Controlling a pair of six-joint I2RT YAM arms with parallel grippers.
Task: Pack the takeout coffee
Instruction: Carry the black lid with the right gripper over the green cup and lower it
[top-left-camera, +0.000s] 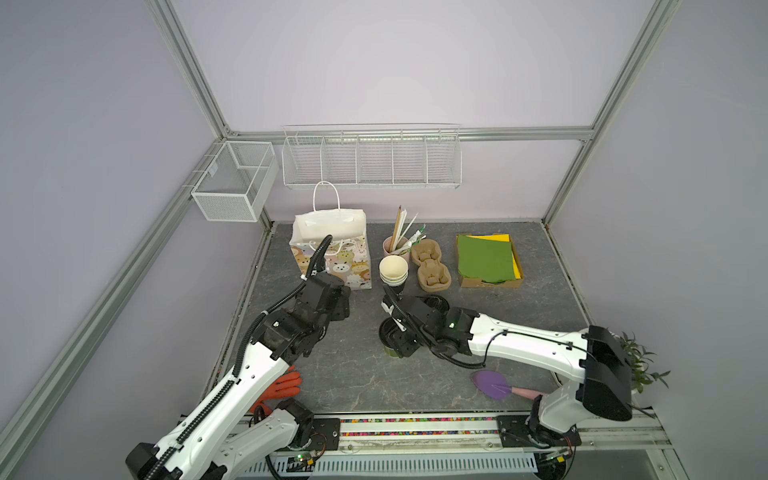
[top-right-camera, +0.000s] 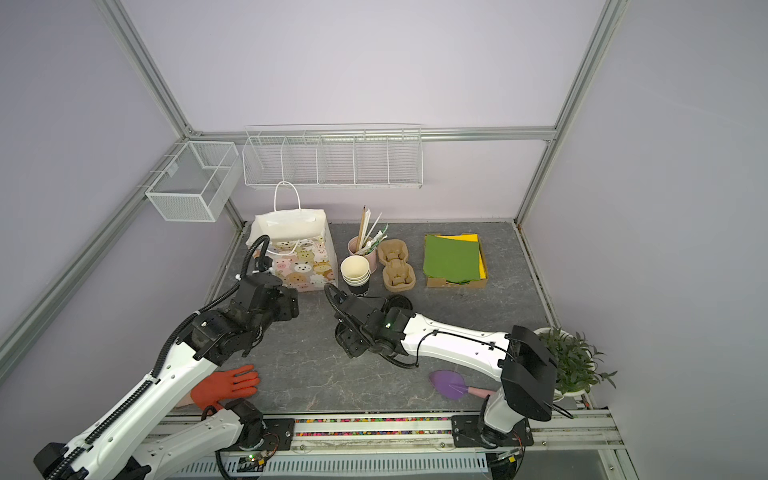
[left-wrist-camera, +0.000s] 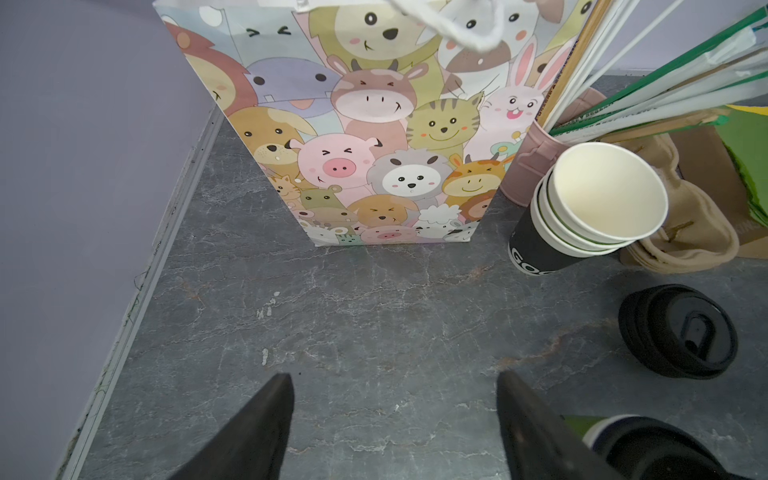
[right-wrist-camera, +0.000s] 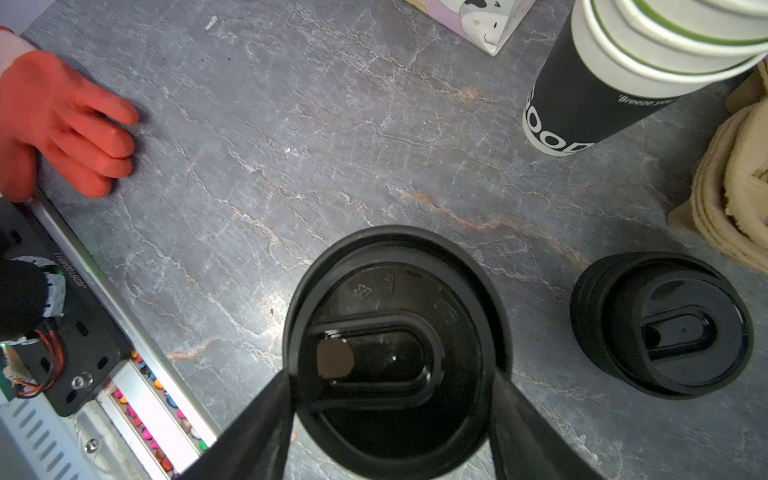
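The takeout coffee, a dark-green cup with a black lid, stands on the grey table near the middle. My right gripper is over it from above, with a finger at each side of the lid rim. In both top views the right gripper hides most of the cup, and only a sliver of its green side shows. My left gripper hangs open and empty over bare table, just in front of the animal-print paper bag. The bag stands upright at the back left.
A stack of paper cups, a pink cup of straws, pulp cup carriers and a tray of green paper line the back. Spare black lids lie right of the coffee. An orange glove rests at the front left.
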